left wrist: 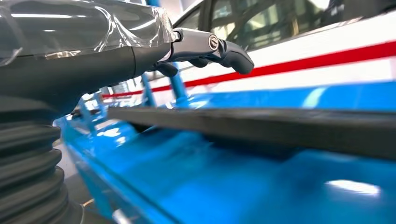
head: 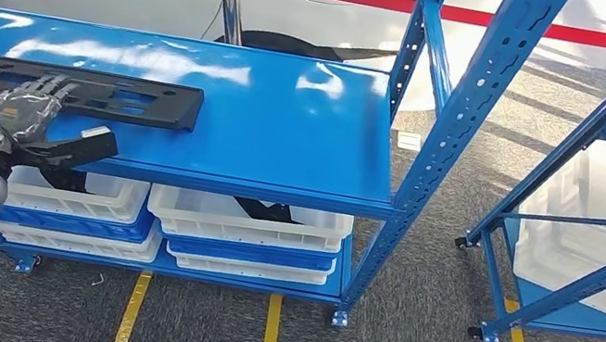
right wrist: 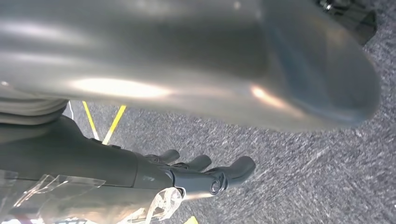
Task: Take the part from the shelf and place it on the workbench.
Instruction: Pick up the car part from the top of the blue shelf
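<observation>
Black, flat part [head: 69, 88] lies on the blue shelf [head: 287, 131], long axis running left to right. Left robot hand [head: 32, 112] hovers, fingers above its near edge, thumb spread below; right robot hand [right wrist: 196, 172] hangs empty, fingers apart.
</observation>
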You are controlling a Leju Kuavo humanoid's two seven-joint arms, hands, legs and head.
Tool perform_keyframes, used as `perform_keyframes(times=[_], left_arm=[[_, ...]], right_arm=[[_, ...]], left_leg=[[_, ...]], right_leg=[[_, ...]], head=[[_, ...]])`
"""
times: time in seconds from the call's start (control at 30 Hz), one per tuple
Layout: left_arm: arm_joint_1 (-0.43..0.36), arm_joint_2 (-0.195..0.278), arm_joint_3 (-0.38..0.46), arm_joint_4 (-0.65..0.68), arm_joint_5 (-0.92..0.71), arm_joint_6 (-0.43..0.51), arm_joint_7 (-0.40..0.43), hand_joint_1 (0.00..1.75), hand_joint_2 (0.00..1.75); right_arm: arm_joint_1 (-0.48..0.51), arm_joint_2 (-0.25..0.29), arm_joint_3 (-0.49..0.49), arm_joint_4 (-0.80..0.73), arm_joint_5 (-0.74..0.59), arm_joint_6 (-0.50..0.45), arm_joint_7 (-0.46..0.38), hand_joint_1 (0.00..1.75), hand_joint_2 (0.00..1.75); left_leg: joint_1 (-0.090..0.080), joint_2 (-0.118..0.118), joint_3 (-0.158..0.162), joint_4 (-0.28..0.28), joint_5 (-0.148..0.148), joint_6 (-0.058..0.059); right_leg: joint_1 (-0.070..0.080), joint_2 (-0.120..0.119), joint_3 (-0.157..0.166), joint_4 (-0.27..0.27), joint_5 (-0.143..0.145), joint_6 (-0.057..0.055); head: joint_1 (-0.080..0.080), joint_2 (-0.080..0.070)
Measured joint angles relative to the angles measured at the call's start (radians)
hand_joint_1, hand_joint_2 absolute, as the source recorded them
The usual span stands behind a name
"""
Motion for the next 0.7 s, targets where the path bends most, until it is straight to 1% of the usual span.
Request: perform_keyframes(times=[0.03,0.07,0.13,0.17,0.2,0.23,0.27,0.3,0.33,0.37,0.4,0.43,0.47,0.5,0.53,0.57,0.63,0.67,0.7], left_arm=[[-0.001,0.008,0.002,0.002,0.002,-0.002,0.004,0.00,1.75],[-0.001,0.015,0.004,0.004,0.003,-0.003,0.007,0.00,1.75],[-0.001,0.030,0.008,0.008,0.004,-0.004,0.014,0.00,1.75],[0.000,0.036,0.009,0.011,0.006,-0.004,0.016,0.00,1.75],[0.002,0.043,0.011,0.014,0.007,-0.004,0.017,0.00,1.75],[0.003,0.050,0.015,0.017,0.008,-0.003,0.017,0.00,1.75],[0.003,0.056,0.019,0.019,0.009,0.000,0.017,0.00,1.75],[0.004,0.062,0.024,0.022,0.010,0.005,0.017,0.00,1.75],[0.003,0.067,0.028,0.024,0.012,0.011,0.016,0.00,1.75],[0.004,0.070,0.032,0.026,0.013,0.019,0.014,0.00,1.75],[0.005,0.073,0.034,0.029,0.013,0.027,0.010,0.00,1.75],[0.006,0.074,0.035,0.031,0.010,0.033,0.005,0.00,1.75],[0.008,0.076,0.036,0.033,0.007,0.040,0.000,0.00,1.75],[0.010,0.077,0.036,0.034,0.004,0.046,-0.005,0.00,1.75],[0.010,0.078,0.037,0.036,0.001,0.049,-0.008,0.00,1.75],[0.010,0.079,0.040,0.036,-0.002,0.051,-0.009,0.00,1.75],[0.010,0.077,0.044,0.039,-0.008,0.052,-0.010,0.00,1.75],[0.012,0.076,0.045,0.041,-0.012,0.053,-0.011,0.00,1.75],[0.014,0.073,0.045,0.042,-0.016,0.055,-0.011,0.00,1.75]], right_arm=[[0.000,0.000,0.000,0.000,0.001,-0.001,0.000,0.00,0.00],[0.001,-0.001,0.000,0.000,0.001,-0.001,0.000,0.00,0.00],[0.002,0.000,0.001,0.000,0.003,-0.002,-0.001,0.00,0.00],[0.002,0.000,0.001,0.000,0.004,-0.003,-0.001,0.00,0.00],[0.003,0.000,0.001,0.000,0.005,-0.003,-0.001,0.00,0.00],[0.003,0.000,0.001,0.000,0.005,-0.003,-0.001,0.00,0.00],[0.004,0.000,0.001,0.000,0.006,-0.003,-0.002,0.00,0.00],[0.004,-0.002,0.001,0.000,0.006,-0.003,-0.002,0.00,0.00],[0.003,-0.004,0.001,0.000,0.007,-0.003,-0.003,0.00,0.00],[0.003,-0.005,0.001,0.000,0.008,-0.002,-0.005,0.00,0.00],[0.003,-0.006,0.001,0.000,0.009,-0.002,-0.006,0.00,0.00],[0.003,-0.007,0.001,0.000,0.010,-0.001,-0.008,0.00,0.00],[0.002,-0.006,0.001,0.000,0.012,0.000,-0.010,0.00,0.00],[0.001,-0.006,0.001,0.000,0.014,0.001,-0.012,0.00,0.00],[0.000,-0.006,0.001,0.000,0.016,0.002,-0.014,0.00,0.00],[-0.001,-0.005,0.001,0.000,0.017,0.003,-0.016,0.00,0.00],[-0.003,-0.006,0.000,0.000,0.017,0.006,-0.019,0.00,0.00],[-0.004,-0.006,0.000,0.000,0.018,0.008,-0.020,0.00,0.00],[-0.004,-0.005,0.000,0.000,0.019,0.010,-0.021,0.00,0.00]], left_leg=[[0.001,0.000,0.000,-0.001,0.002,0.006],[0.003,0.001,0.001,-0.002,0.003,0.011],[0.001,0.001,0.002,-0.002,0.003,0.017],[0.000,0.001,0.002,-0.002,0.002,0.017],[-0.001,0.000,0.003,-0.002,0.002,0.018],[-0.001,-0.001,0.004,-0.001,0.001,0.018],[-0.002,-0.002,0.007,-0.001,0.000,0.018],[-0.002,-0.002,0.008,-0.002,-0.001,0.017],[-0.004,-0.003,0.009,-0.001,-0.003,0.014],[-0.006,-0.003,0.008,0.000,-0.004,0.011],[-0.006,-0.004,0.006,0.000,-0.004,0.007],[-0.007,-0.004,0.004,-0.001,-0.004,0.002],[-0.004,-0.004,0.003,-0.001,-0.005,-0.002],[-0.003,-0.003,-0.001,0.008,-0.012,-0.007],[-0.002,-0.002,-0.012,0.033,-0.030,-0.012],[0.000,-0.001,-0.033,0.081,-0.057,-0.017],[0.002,0.000,-0.100,0.226,-0.120,-0.025],[0.003,0.000,-0.128,0.283,-0.137,-0.029],[0.004,0.000,-0.140,0.305,-0.136,-0.031]], right_leg=[[-0.001,-0.001,-0.009,0.022,-0.016,0.005],[-0.002,-0.002,-0.029,0.067,-0.043,0.010],[-0.004,-0.004,-0.095,0.215,-0.113,0.017],[-0.004,-0.004,-0.126,0.280,-0.135,0.017],[-0.004,-0.004,-0.142,0.310,-0.137,0.016],[-0.004,-0.003,-0.136,0.295,-0.118,0.013],[-0.003,-0.003,-0.110,0.238,-0.083,0.008],[-0.001,-0.003,-0.072,0.158,-0.045,-0.001],[0.002,-0.003,-0.037,0.083,-0.017,-0.008],[0.004,-0.003,-0.013,0.031,0.000,-0.014],[0.006,-0.003,-0.002,0.004,0.005,-0.017],[0.008,-0.004,-0.001,-0.002,0.003,-0.018],[0.006,-0.004,0.000,-0.005,0.006,-0.021],[0.004,-0.005,0.001,-0.009,0.009,-0.024],[0.001,-0.005,0.003,-0.013,0.012,-0.028],[-0.001,-0.005,0.004,-0.016,0.014,-0.031],[-0.002,-0.004,0.004,-0.016,0.014,-0.033],[-0.002,-0.003,0.004,-0.015,0.014,-0.033],[-0.002,-0.003,0.004,-0.015,0.014,-0.033]], head=[[0.000,0.000],[0.001,0.000],[0.002,0.000],[0.003,0.000],[0.003,0.000],[0.003,0.000],[0.003,0.000],[0.003,0.000],[0.003,0.000],[0.004,0.000],[0.003,0.000],[0.004,0.000],[0.004,0.000],[0.003,0.000],[0.002,0.000],[0.001,0.000],[-0.001,0.000],[-0.002,0.000],[-0.002,0.000]])
